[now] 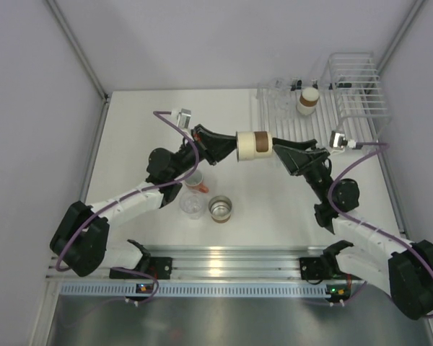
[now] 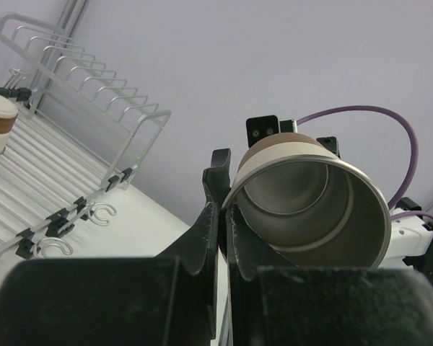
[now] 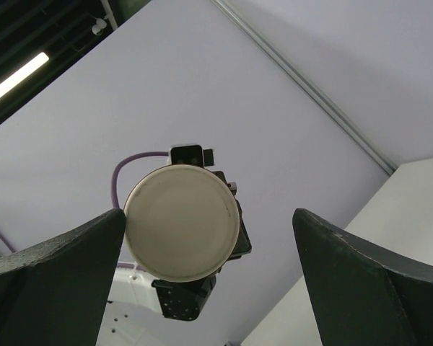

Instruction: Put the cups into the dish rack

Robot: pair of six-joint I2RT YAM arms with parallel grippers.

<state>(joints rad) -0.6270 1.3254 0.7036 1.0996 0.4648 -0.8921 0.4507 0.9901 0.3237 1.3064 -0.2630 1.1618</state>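
Observation:
My left gripper [image 1: 233,146] is shut on the rim of a brown cup [image 1: 254,146] and holds it sideways in the air above the table. In the left wrist view the jaws [image 2: 224,205] pinch the rim and the shiny inside [image 2: 310,205] faces the camera. My right gripper [image 1: 279,149] is open at the cup's other end. In the right wrist view the cup's cream bottom [image 3: 182,222] lies between the spread fingers, beside the left finger [image 3: 72,259]. The white wire dish rack [image 1: 328,119] holds another brown cup [image 1: 307,101] and clear cups [image 1: 281,99].
On the table stand a brown cup with a metallic inside [image 1: 221,208] and a clear cup [image 1: 193,205]. A salmon-orange cup [image 1: 198,181] is partly hidden under the left arm. The rack's taller wire basket [image 1: 357,83] is at the far right.

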